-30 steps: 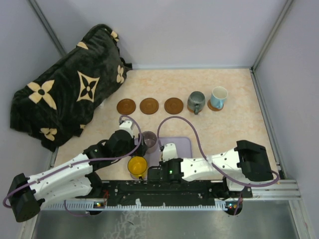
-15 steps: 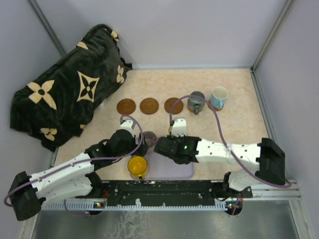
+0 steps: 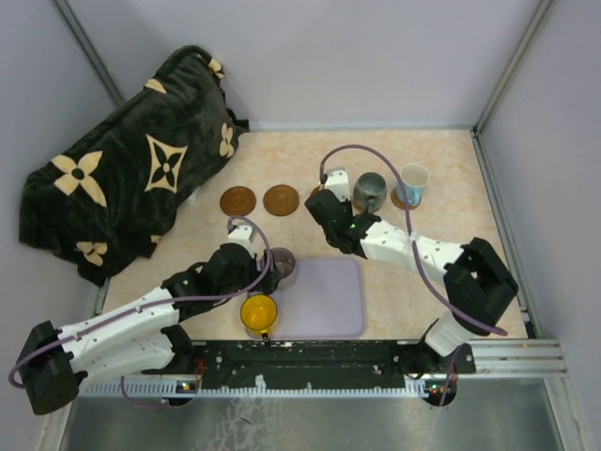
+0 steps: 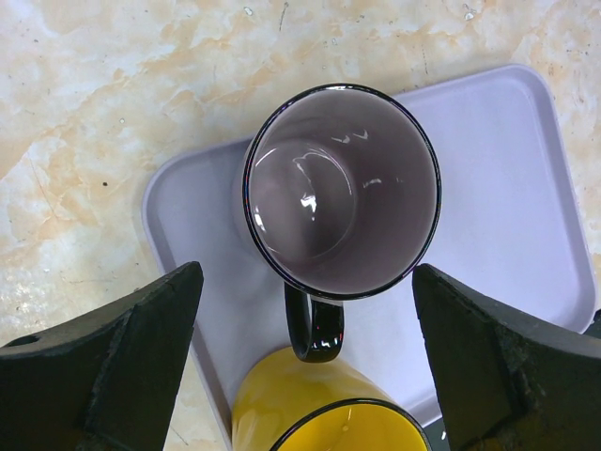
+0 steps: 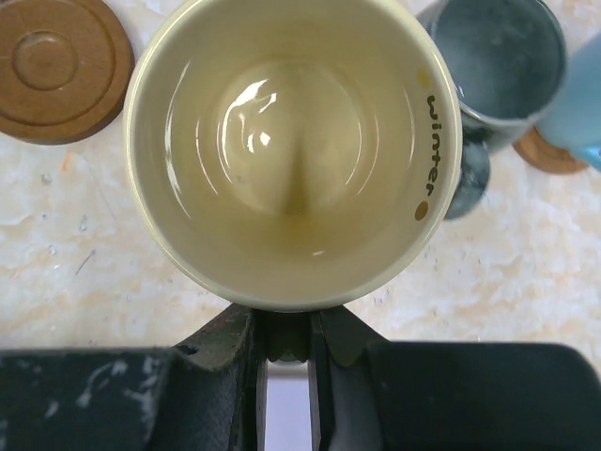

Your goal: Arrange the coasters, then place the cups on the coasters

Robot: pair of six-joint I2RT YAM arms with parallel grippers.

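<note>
- Five cups are in view. The white-and-blue cup (image 3: 411,181) stands on a small coaster (image 3: 398,200) at the far right. The grey-green mug (image 3: 370,191) is just left of it, and I cannot tell whether a coaster lies under that mug.
- The right gripper (image 5: 286,343) is pinched narrowly on the near side of the cream cup (image 5: 293,141), apparently on its handle. It holds the cup upright between the grey-green mug and the middle coaster (image 3: 281,199).
- An edge of the third dark coaster (image 3: 317,193) peeks out beside that cup. Whether the cup's base touches it is hidden.
- The left coaster (image 3: 238,199) and the middle one lie bare.
- The left gripper (image 4: 305,282) is spread wide, with a finger on either side of the purple-grey mug (image 4: 343,188) and neither touching it.
- The purple-grey mug stands at the far-left corner of the lavender tray (image 4: 507,188). Its handle points near, almost against the yellow mug (image 4: 324,418).
- Handling, as a judgement: these mugs look rigid, glossy and slick, light while empty, and liable to chip if knocked.
- The handle side of the purple-grey mug is crowded, so squeezing across the body just below the rim looks safer, followed by a straight lift clear of the yellow mug.
</note>
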